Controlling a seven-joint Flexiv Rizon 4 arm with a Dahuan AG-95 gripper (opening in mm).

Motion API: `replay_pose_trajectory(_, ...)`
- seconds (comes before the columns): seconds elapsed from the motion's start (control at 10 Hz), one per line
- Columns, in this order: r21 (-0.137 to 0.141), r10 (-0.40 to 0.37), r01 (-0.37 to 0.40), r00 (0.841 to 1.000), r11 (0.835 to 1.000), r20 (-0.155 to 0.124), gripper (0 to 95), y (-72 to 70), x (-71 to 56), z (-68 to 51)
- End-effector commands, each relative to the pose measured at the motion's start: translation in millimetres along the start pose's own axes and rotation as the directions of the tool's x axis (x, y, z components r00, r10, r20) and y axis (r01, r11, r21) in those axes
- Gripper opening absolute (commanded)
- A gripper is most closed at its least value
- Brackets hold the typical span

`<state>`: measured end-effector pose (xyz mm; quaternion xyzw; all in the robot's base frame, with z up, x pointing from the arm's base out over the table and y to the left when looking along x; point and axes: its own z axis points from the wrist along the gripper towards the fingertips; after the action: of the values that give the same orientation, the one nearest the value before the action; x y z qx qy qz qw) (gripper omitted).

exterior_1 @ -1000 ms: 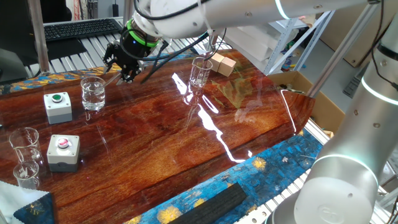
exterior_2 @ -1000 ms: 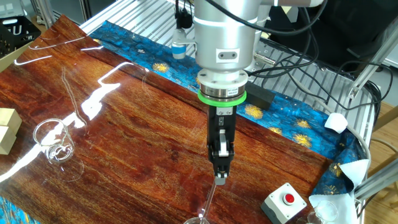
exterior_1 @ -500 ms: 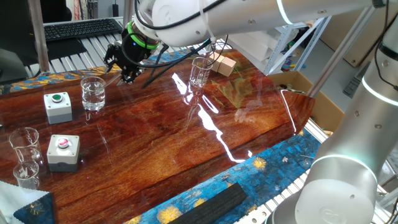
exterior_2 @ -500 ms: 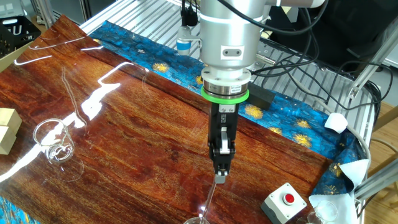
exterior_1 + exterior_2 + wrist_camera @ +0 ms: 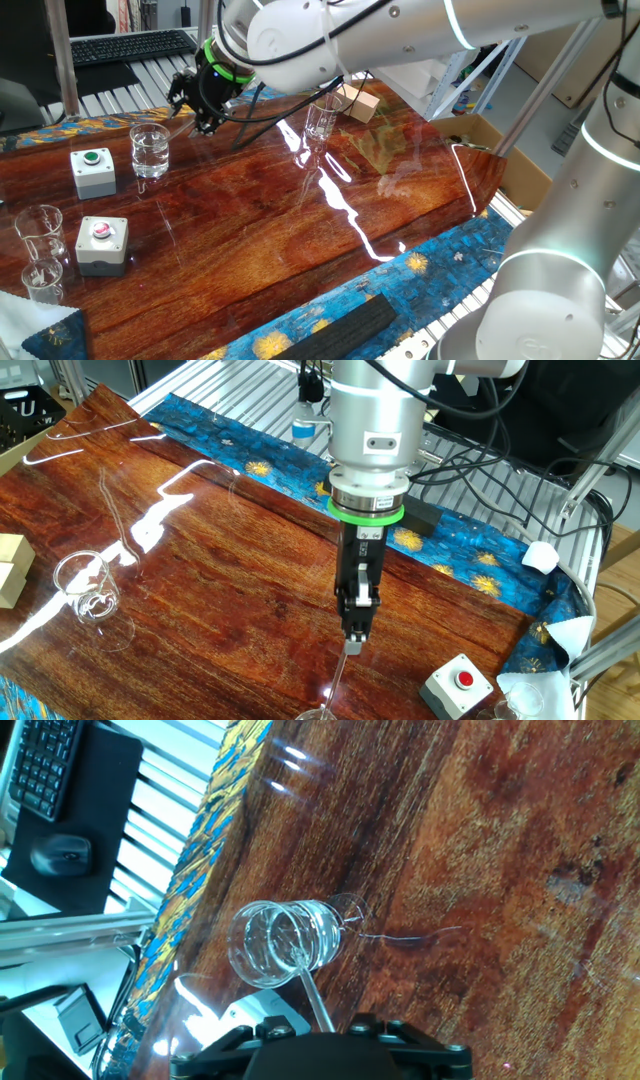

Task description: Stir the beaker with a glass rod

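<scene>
gripper (image 5: 354, 647) closed on rod (image 5: 312, 997), tilted above beaker (image 5: 150, 151). beaker stands on table (image 5: 330, 230) near green button box (image 5: 92, 170). rod tip is inside beaker, in water. pickup and insertion look done; stirring probably under way, withdrawal left.

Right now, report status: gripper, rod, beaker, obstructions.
Gripper shut on the thin clear glass rod. Rod tip down inside the squat clear glass beaker. Green-button box beside beaker, not touching. Nothing blocking.
</scene>
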<state>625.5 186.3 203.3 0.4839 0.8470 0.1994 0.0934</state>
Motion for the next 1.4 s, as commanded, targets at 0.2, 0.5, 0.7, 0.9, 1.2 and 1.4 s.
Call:
replay_pose_trajectory(0.2,-0.004,-0.003,0.003,1.0,1.0,0.009,19.0,1.6,-0.7,1.6)
replay_pose_trajectory(0.5,-0.003,-0.005,0.005,1.0,1.0,0.02,19.0,1.9,-1.2,2.8)
replay_pose_trajectory(0.7,-0.001,-0.007,0.007,1.0,1.0,0.024,19.0,1.9,-1.3,2.9)
replay_pose_trajectory(0.9,0.009,-0.028,0.028,0.999,1.0,0.029,0.0,1.9,-1.3,2.9)
replay_pose_trajectory(1.2,0.015,-0.029,0.029,0.999,0.999,0.037,0.0,1.9,-1.3,2.9)
replay_pose_trajectory(1.4,0.016,-0.024,0.023,0.999,1.0,0.034,0.0,2.1,-1.4,2.9)
